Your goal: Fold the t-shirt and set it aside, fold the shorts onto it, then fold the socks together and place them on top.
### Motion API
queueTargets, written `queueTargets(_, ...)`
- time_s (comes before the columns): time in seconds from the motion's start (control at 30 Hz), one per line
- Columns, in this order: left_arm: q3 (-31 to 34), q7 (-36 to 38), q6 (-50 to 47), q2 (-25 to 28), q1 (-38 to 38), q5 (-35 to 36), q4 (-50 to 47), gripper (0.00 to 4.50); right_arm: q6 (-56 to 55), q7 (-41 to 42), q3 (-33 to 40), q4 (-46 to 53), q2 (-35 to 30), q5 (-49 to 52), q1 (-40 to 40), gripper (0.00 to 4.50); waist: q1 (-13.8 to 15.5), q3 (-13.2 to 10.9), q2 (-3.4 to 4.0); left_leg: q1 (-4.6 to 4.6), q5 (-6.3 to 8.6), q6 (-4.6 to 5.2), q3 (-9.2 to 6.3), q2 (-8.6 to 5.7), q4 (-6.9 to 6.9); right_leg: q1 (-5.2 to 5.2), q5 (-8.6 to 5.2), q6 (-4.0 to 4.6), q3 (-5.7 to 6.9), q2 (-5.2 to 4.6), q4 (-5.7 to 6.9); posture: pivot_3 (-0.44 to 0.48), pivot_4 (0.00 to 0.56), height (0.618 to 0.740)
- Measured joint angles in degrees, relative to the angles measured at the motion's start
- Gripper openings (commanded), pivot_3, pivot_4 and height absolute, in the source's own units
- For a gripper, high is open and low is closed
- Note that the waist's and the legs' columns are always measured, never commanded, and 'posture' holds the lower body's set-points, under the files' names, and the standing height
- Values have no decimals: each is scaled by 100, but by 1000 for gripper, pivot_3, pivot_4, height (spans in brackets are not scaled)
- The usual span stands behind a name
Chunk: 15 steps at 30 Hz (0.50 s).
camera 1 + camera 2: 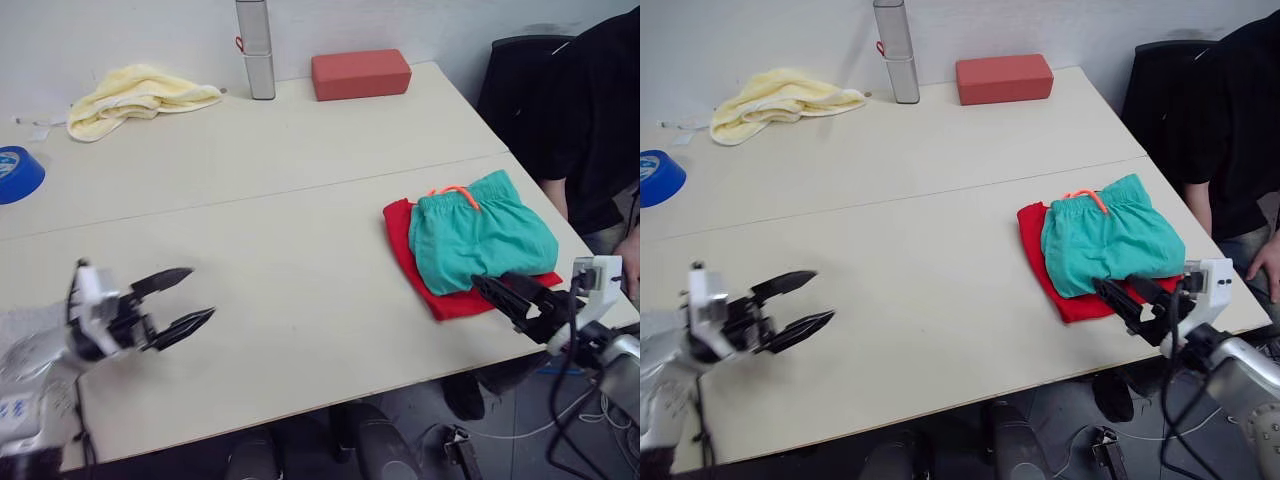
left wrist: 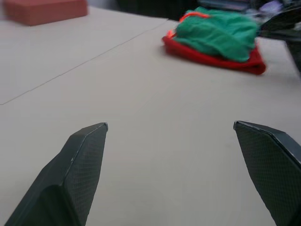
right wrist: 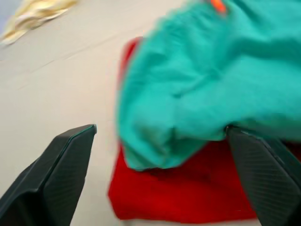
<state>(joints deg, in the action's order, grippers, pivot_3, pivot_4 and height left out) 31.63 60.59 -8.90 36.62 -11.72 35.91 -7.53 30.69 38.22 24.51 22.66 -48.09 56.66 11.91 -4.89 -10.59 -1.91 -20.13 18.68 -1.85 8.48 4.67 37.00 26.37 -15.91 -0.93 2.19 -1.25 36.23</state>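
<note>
Teal-green soft shorts (image 1: 484, 239) are lying folded atop the folded bright red t-shirt (image 1: 404, 243) at the table's (image 1: 300, 290) right edge, both grippers (image 1: 180, 303) (image 1: 487, 291) hanging spread and empty.

Left gripper (image 1: 190, 298) hovers low at the robot's left, fingers spread apart. Right gripper (image 1: 492, 291) extends at the right, fingers also spread wide.
</note>
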Motion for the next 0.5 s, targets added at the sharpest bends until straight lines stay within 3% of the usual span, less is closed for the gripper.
queueTargets(0.1,818,-436,172,-326,-796,7,-112,4500,-1824,1810,-746,-453,29,-1387,-188,4465,50,2,-35,-3,-5,4,-9,0,8,-5,7,11,18,1,-30,0,150,740)
queueTargets(0.23,1660,-891,268,-794,-1607,89,-132,4500,-3388,3084,-1149,-1036,821,-1854,-802,4465,65,-3,-65,-5,-5,15,-4,-10,16,-8,26,31,19,-15,-37,0,150,740)
queueTargets(0.5,2801,-2005,238,-1879,-2671,494,-62,4500,-3696,4035,-1902,-1159,1281,-1815,-1370,4465,157,16,-105,-5,14,20,-8,-8,15,-4,21,54,36,-21,-45,0,150,740)
